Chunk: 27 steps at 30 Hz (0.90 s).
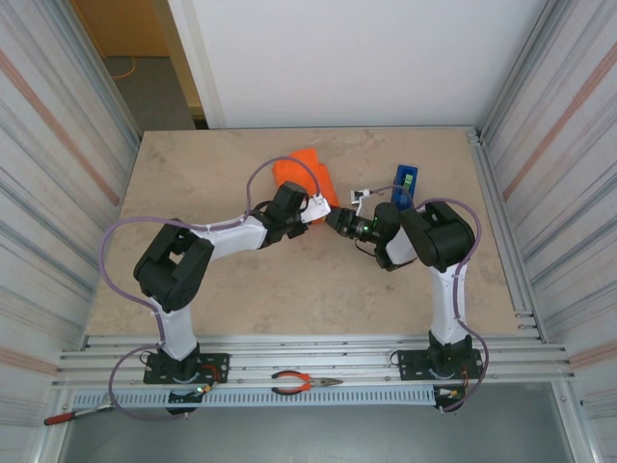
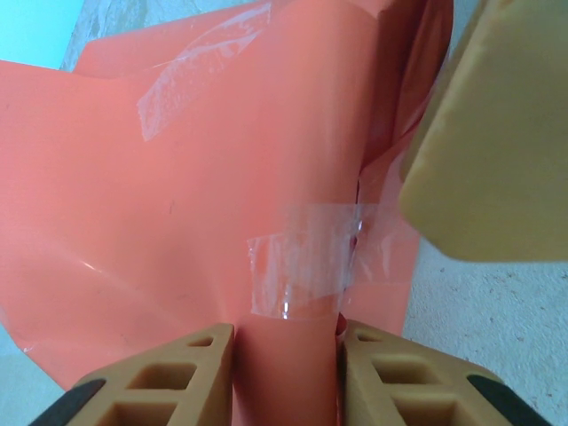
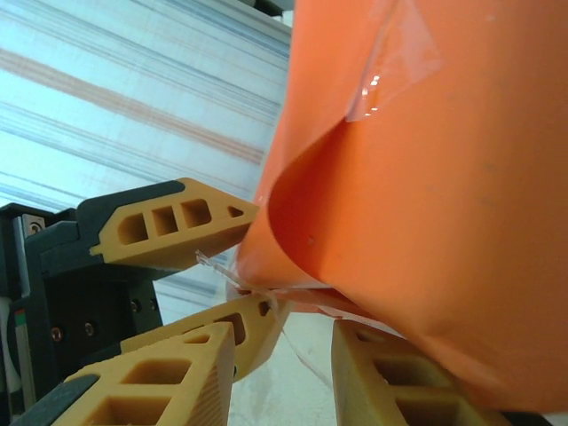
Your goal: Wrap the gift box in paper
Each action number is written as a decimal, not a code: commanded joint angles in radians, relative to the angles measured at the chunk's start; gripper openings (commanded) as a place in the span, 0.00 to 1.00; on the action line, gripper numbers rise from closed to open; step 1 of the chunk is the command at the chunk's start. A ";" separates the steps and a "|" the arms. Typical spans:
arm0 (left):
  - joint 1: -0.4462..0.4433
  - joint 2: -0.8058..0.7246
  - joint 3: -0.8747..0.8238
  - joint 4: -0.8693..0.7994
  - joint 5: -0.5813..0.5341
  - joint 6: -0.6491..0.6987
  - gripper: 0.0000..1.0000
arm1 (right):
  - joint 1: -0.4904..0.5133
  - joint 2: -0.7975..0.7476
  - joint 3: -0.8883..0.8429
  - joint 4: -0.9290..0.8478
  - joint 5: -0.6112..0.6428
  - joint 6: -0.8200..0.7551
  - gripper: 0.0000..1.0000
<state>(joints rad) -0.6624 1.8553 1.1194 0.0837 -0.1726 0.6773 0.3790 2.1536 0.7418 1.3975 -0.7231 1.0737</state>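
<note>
The beige, stone-look table [image 1: 241, 289] is the largest surface, matte and mottled. It is walled left and right by striped fabric curtains [image 1: 58, 145].

Just far of its centre sits the paper [image 1: 304, 172], a thin, smooth, bright orange sheet gathered into a lumpy bundle with soft creases and one raised fold. The gift box lies somewhere under it, and none of its faces can be made out.

The left gripper [image 2: 284, 335] is clamped on that upright fold, which fills the gap between its tan, ribbed fingers [image 2: 151, 386]. The right gripper [image 3: 288, 328] meets it from the right. Its jaws are partly spread with tabletop showing between them, and the paper bulges over one finger.

A narrow blue tape dispenser [image 1: 406, 181] stands upright just right of the bundle.

Glossy clear tape strips [image 2: 302, 266] cross the paper's seams, wrinkled at the edges.

Bare tabletop lies open to the left, near side and far right.
</note>
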 commanded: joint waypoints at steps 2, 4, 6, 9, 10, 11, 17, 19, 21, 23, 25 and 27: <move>0.011 0.034 -0.015 -0.106 0.008 -0.021 0.32 | -0.008 -0.038 -0.012 0.004 0.002 0.016 0.34; 0.010 0.035 -0.016 -0.107 0.007 -0.022 0.32 | -0.017 -0.047 -0.031 0.004 0.002 0.014 0.34; 0.011 0.033 -0.017 -0.107 0.007 -0.021 0.32 | -0.033 -0.062 -0.056 0.008 0.004 0.014 0.31; 0.010 0.034 -0.015 -0.107 0.008 -0.022 0.32 | -0.049 -0.091 -0.082 0.007 -0.011 0.017 0.12; 0.011 0.035 -0.015 -0.108 0.008 -0.021 0.32 | -0.051 -0.099 -0.086 0.002 -0.020 0.015 0.07; 0.010 0.036 -0.016 -0.107 0.007 -0.021 0.32 | -0.050 -0.106 -0.087 -0.006 -0.027 0.015 0.02; 0.010 0.033 -0.016 -0.108 0.005 -0.022 0.32 | -0.024 -0.126 -0.064 -0.041 -0.039 0.005 0.00; 0.010 0.033 -0.016 -0.108 0.006 -0.021 0.32 | -0.012 -0.122 -0.050 -0.051 -0.041 0.006 0.00; 0.011 0.033 -0.016 -0.107 0.006 -0.021 0.31 | 0.000 -0.118 -0.034 -0.063 -0.041 0.003 0.00; 0.010 0.033 -0.016 -0.107 0.006 -0.021 0.32 | 0.012 -0.112 -0.022 -0.069 -0.040 0.002 0.00; 0.010 0.033 -0.016 -0.107 0.005 -0.021 0.31 | 0.019 -0.106 -0.014 -0.071 -0.040 0.001 0.00; 0.011 0.032 -0.018 -0.106 0.005 -0.022 0.31 | 0.024 -0.099 -0.005 -0.078 -0.038 0.000 0.00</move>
<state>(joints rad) -0.6624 1.8553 1.1198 0.0834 -0.1730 0.6773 0.3939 2.0598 0.7116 1.3319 -0.7422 1.0912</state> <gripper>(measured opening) 0.317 0.061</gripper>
